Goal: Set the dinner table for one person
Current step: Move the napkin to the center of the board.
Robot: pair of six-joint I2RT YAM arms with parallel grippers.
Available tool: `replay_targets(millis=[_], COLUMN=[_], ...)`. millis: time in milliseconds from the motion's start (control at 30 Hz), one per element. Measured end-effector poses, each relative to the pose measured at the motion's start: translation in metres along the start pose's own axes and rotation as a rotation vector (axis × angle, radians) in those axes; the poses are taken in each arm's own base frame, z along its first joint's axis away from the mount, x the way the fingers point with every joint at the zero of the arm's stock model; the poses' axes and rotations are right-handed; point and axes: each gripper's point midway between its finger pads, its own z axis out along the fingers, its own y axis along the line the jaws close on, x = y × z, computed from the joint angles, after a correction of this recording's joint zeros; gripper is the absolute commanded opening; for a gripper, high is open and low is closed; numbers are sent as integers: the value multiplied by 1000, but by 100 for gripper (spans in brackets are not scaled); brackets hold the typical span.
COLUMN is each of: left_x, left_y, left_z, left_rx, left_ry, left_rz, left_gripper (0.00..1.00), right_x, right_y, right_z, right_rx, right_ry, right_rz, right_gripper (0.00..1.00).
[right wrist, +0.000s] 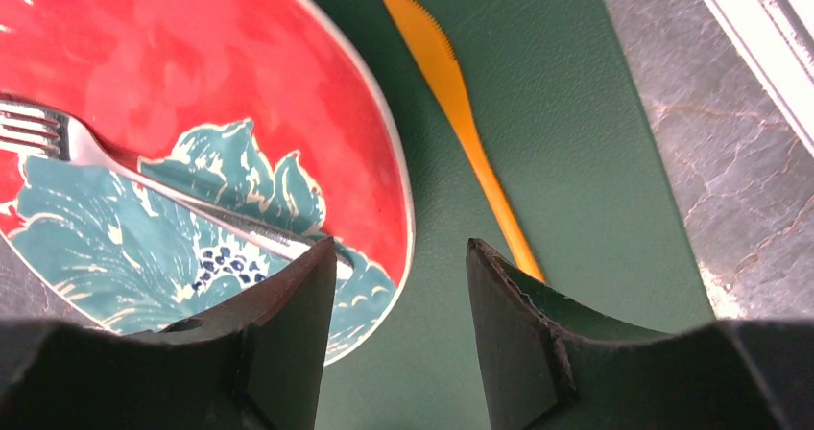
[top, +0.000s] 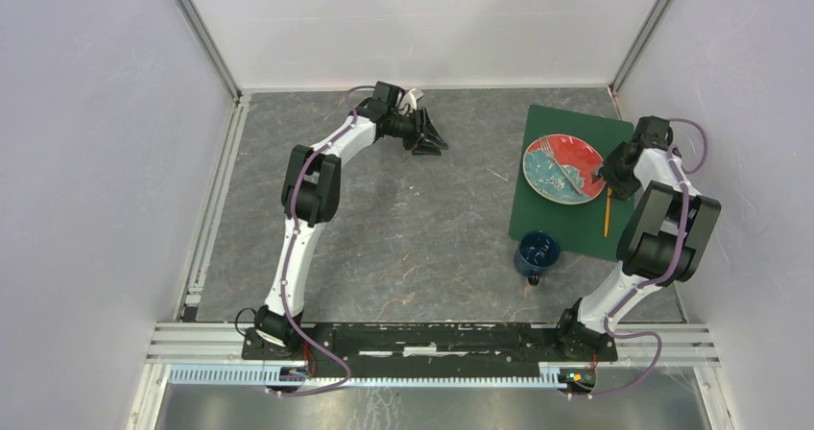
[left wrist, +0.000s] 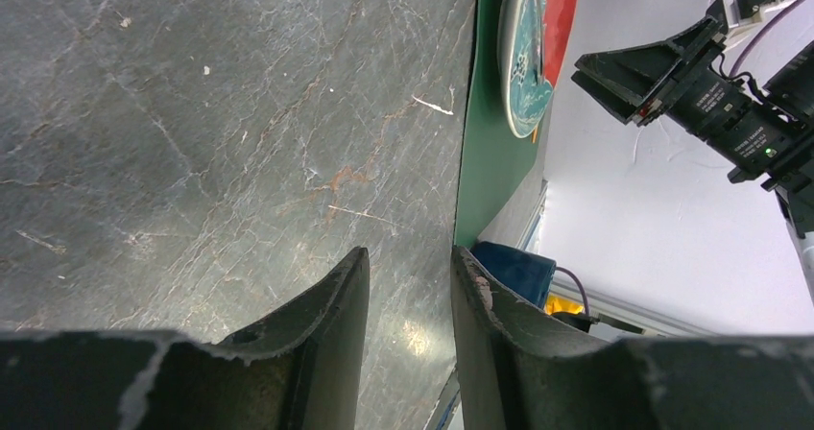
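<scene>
The dinner table (top: 403,219) is a dark grey stone-look top. At its right lies a green placemat (top: 566,228) with a red and teal plate (top: 563,168) on it. A silver fork (right wrist: 58,137) rests on the plate (right wrist: 221,84). An orange knife (right wrist: 451,75) lies on the mat just right of the plate. My right gripper (right wrist: 401,248) hovers open over the plate's right rim and the mat, holding nothing. My left gripper (left wrist: 410,252) stands open and empty above bare tabletop at the back centre (top: 432,142).
A blue mug (top: 536,253) stands at the placemat's near-left corner. White walls close in the table on three sides, with metal rails along the left, right and near edges. The right arm's elbow (top: 672,228) rises beside the mat.
</scene>
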Motion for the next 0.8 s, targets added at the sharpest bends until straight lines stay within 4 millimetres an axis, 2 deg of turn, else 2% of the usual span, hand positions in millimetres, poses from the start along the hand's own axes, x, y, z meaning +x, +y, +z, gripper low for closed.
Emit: replay_targets(millis=[333,500,667,800], left_x=[-3,-4,-6,-5], left_y=[3,4,5,7], left_z=[-3,-5,-6,-6], left_rx=[-3,-4,-5,-8], left_ry=[-6,-10,-13,-13], left_rz=[-6,-9,-10,-14], left_gripper=[44,43,43,43], right_x=[-9,-9,-8,-10], right_y=[0,8,8,10], right_z=[19,30,35,39], right_rx=[-9,-58,-68,-97], right_ry=[-27,-36,-41,-41], right_rz=[12,19,11,9], right_gripper=[51,39,25,20])
